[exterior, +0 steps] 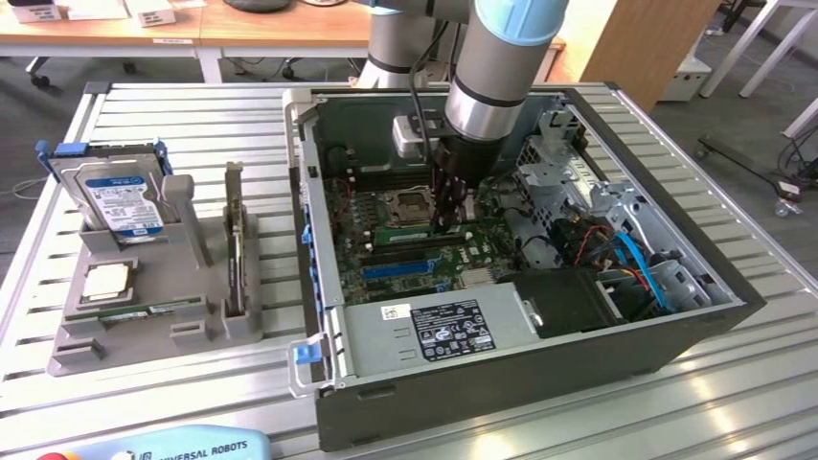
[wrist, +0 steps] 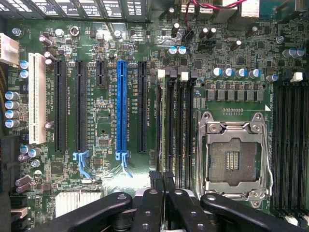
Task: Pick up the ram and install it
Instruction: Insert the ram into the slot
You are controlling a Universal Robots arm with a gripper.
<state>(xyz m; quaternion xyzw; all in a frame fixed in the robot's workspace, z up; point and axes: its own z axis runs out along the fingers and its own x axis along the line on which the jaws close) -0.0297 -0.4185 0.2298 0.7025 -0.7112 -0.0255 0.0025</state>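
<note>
The gripper [exterior: 450, 222] hangs inside the computer case [exterior: 511, 383]. Its jaws are drawn narrow on the ram [exterior: 397, 233], pinching its upper edge as far as I can judge. The ram stands on edge directly under the claw, over the memory slots [wrist: 179, 125] that run alongside the CPU socket [wrist: 234, 154] near the middle of the motherboard [wrist: 101, 130]. Its long axis follows those slots, stretching from the fingers toward the exterior view's left, parallel to the blue slot [wrist: 121, 106]. The relation that matters is therefore straight down, with the stick over a slot and the two in line lengthwise. The stretch of ram behind the fingers is hidden. Whether its lower edge sits in a slot, and which slot, cannot be made out. A second green stick [exterior: 147, 309] lies in the grey holder [exterior: 77, 350] toward the bench's [exterior: 715, 402] edge at the exterior view's left, well apart.
</note>
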